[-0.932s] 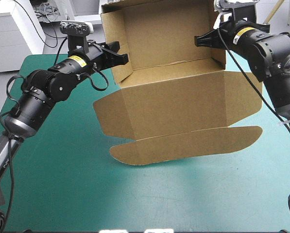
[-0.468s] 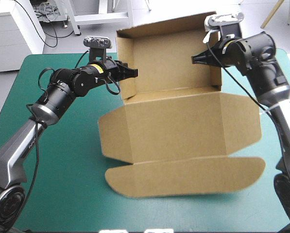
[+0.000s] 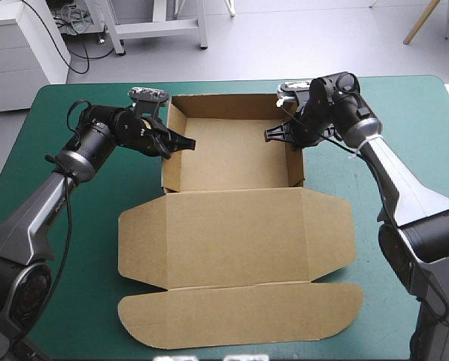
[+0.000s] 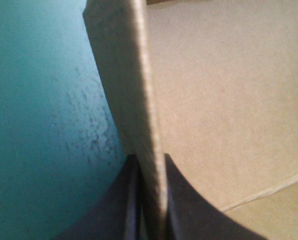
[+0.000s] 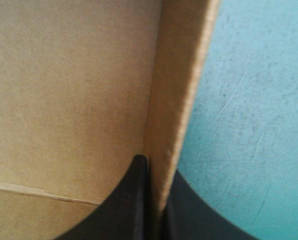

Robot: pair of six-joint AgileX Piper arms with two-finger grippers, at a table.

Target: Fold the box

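TRAY BEING SET DOWN: The flat-cut brown box (image 3: 232, 226) of corrugated board is still being lowered, just above the teal-green table cover (image 3: 66, 293), at the middle toward the far edge. Moments earlier both arms held it tipped up in the air, its lid hanging. It has since been brought level and is now an open tray with four raised walls. The broad lid and the rounded tuck flap (image 3: 239, 320) are spread flat toward the near edge. The tray stage looks nearly finished, with letting go probably next (a judgement, not a thing seen).

The left gripper (image 3: 182, 143) has its black fin-shaped fingers all but closed, pinching the tray's left wall (image 4: 146, 100). The right gripper (image 3: 278, 134) clamps the right wall (image 5: 176, 100) the same way.

The high view gives the whole layout and both arms. Only the wrist views show the grips themselves: each upright wall's edge runs between nearly touching fingers, with board on the inner side and cover on the outer.
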